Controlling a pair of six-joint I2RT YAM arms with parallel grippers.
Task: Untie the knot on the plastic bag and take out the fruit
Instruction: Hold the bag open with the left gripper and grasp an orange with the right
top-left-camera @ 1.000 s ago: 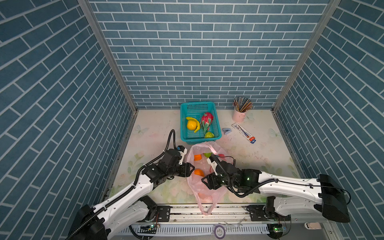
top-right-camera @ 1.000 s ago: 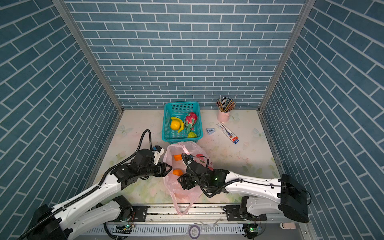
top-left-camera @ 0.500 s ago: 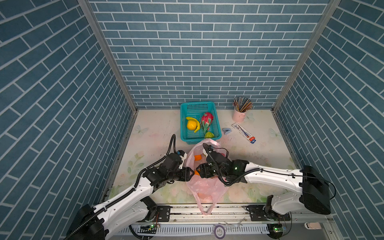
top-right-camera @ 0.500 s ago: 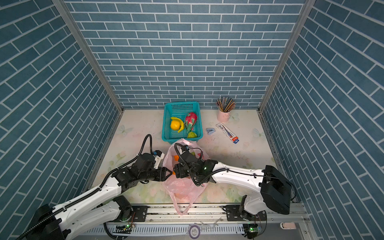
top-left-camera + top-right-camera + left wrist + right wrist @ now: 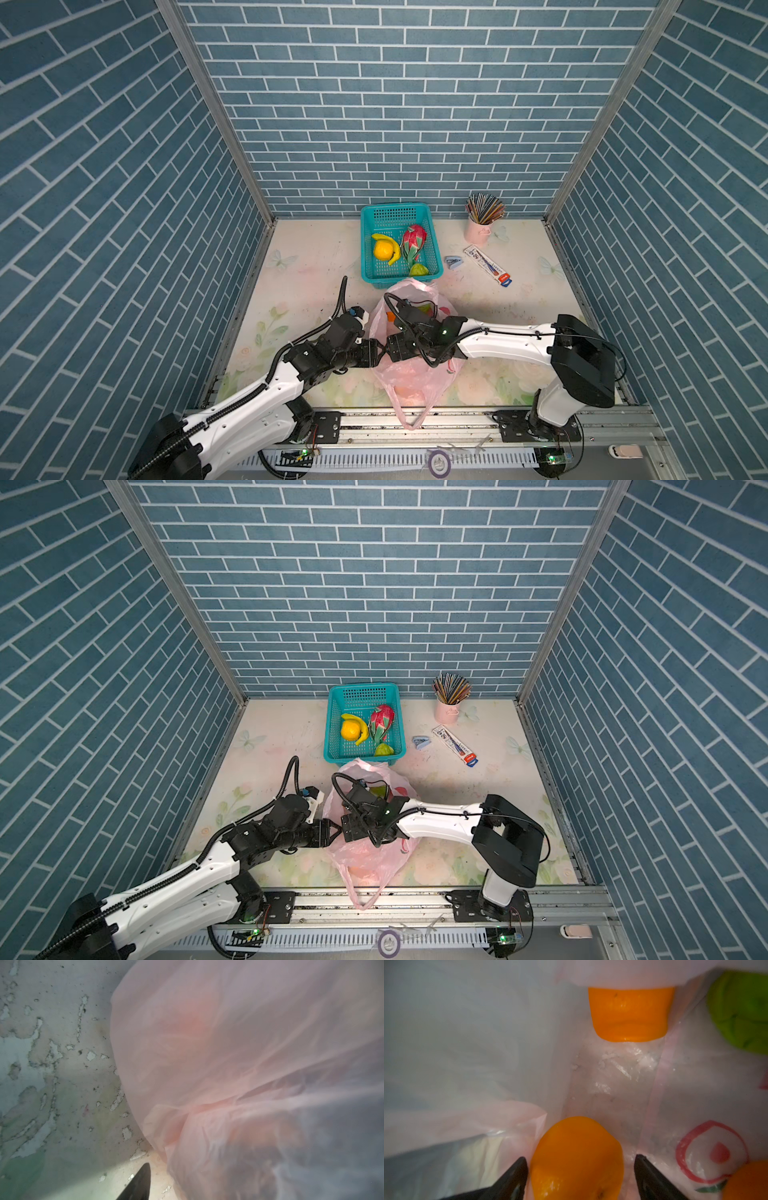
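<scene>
The pink plastic bag (image 5: 415, 374) (image 5: 365, 862) lies open at the table's front middle, its handle loops trailing over the front edge; no knot shows. My right gripper (image 5: 580, 1159) (image 5: 395, 349) is inside the bag, open, its jaws on either side of an orange (image 5: 577, 1157) with a gap on one side. Further in lie a second orange (image 5: 630, 1014), a green fruit (image 5: 741, 1012) and a third orange (image 5: 747, 1182). My left gripper (image 5: 377, 352) (image 5: 334, 832) stands open at the bag's left edge. One of its fingers (image 5: 139, 1182) shows; bag film hides the other.
Behind the bag, a teal basket (image 5: 365, 232) holds a dragon fruit (image 5: 413, 245), a yellow round fruit (image 5: 383, 250), a banana and a green fruit. A pink pencil cup (image 5: 480, 228), a long box (image 5: 487, 266) and a small blue stapler (image 5: 451, 262) sit back right.
My right gripper has moved left and deeper into the bag and its jaws have widened around the orange. The left gripper has stayed at the bag's left edge.
</scene>
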